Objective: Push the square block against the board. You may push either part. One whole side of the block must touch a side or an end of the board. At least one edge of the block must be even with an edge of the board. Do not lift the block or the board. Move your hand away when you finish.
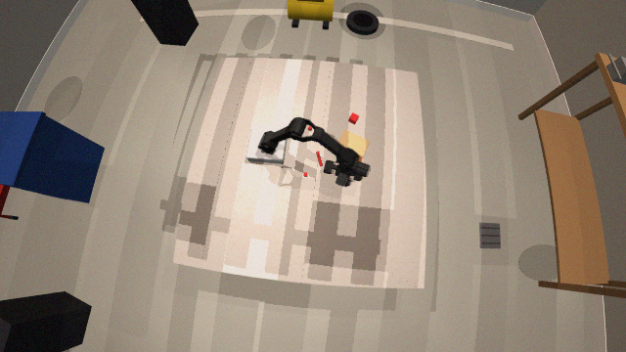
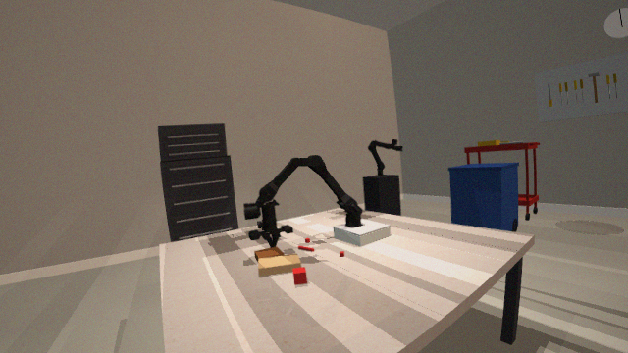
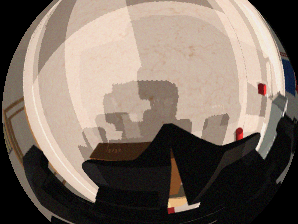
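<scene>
A light tan wooden piece (image 1: 355, 143) (image 2: 280, 265) lies flat on the table. A darker brown wooden piece (image 2: 268, 253) (image 3: 117, 150) lies directly behind it in the exterior view, mostly hidden by the arm from above. The two look very close; whether their sides fully touch or their edges are even cannot be told. I cannot tell for sure which is the block and which the board. My gripper (image 2: 274, 244) (image 3: 170, 131) is shut and empty, pointing down. Its tips are at or just above the brown piece's far side; contact is unclear.
A red cube (image 1: 353, 118) (image 2: 299, 276) lies close to the tan piece. A red rod (image 1: 319, 158) (image 2: 306, 248) (image 3: 239, 134) and small red pieces (image 1: 305, 174) (image 2: 341, 254) lie toward the arm's white base (image 1: 265, 159) (image 2: 362, 234).
</scene>
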Tool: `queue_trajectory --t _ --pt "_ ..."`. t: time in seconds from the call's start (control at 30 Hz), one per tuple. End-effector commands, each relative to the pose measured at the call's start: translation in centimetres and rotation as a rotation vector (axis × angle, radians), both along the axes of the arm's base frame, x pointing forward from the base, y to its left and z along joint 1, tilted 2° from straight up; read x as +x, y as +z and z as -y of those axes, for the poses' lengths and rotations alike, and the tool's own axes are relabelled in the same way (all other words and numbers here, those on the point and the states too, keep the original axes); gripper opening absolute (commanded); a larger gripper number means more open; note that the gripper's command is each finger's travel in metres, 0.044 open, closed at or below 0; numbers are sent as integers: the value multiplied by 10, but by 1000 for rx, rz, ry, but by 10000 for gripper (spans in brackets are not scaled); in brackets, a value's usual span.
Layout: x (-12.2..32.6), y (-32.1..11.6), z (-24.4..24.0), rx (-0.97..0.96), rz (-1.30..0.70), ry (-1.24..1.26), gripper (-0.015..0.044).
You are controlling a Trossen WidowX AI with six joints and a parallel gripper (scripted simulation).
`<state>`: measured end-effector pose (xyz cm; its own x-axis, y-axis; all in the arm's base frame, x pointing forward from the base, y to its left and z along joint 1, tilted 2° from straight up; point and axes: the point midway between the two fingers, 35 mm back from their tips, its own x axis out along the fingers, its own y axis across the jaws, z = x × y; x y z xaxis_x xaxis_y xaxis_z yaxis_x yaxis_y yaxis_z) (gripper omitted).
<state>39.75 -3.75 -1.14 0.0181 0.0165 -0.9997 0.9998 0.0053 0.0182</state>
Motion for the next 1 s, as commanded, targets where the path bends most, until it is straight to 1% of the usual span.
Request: queue_trajectory --t 0.0,0.97 --pt "1 0 -8 5 2 -2 0" --pt "5 1 -50 8 2 -2 0"
